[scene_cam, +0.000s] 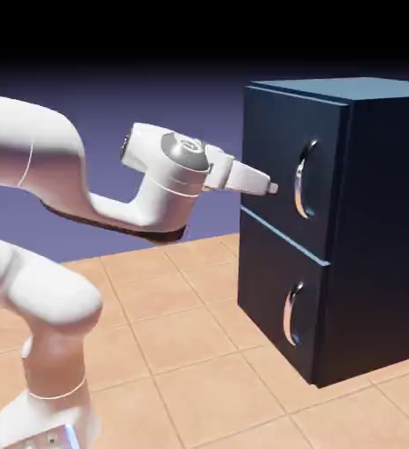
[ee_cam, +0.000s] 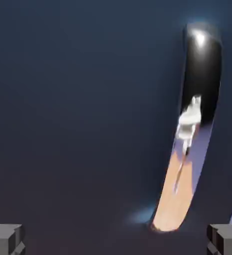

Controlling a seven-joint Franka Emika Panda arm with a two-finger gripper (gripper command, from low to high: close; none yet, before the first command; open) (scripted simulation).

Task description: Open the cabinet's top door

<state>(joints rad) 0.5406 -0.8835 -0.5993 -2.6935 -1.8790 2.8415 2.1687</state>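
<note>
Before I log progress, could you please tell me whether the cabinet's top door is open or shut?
Shut. The top door sits flush with the cabinet front, no gap showing; the tool is short of its handle.

White Franka arm (scene_cam: 59,202) rising from the lower left, elbow bent, forearm and wrist (scene_cam: 177,162) extended horizontally to the right. Gripper (scene_cam: 271,187) levelled, pointing right. In the hand view, two grey fingertips (ee_cam: 6,239) sit at the bottom corners, set wide apart with nothing between them.
</note>
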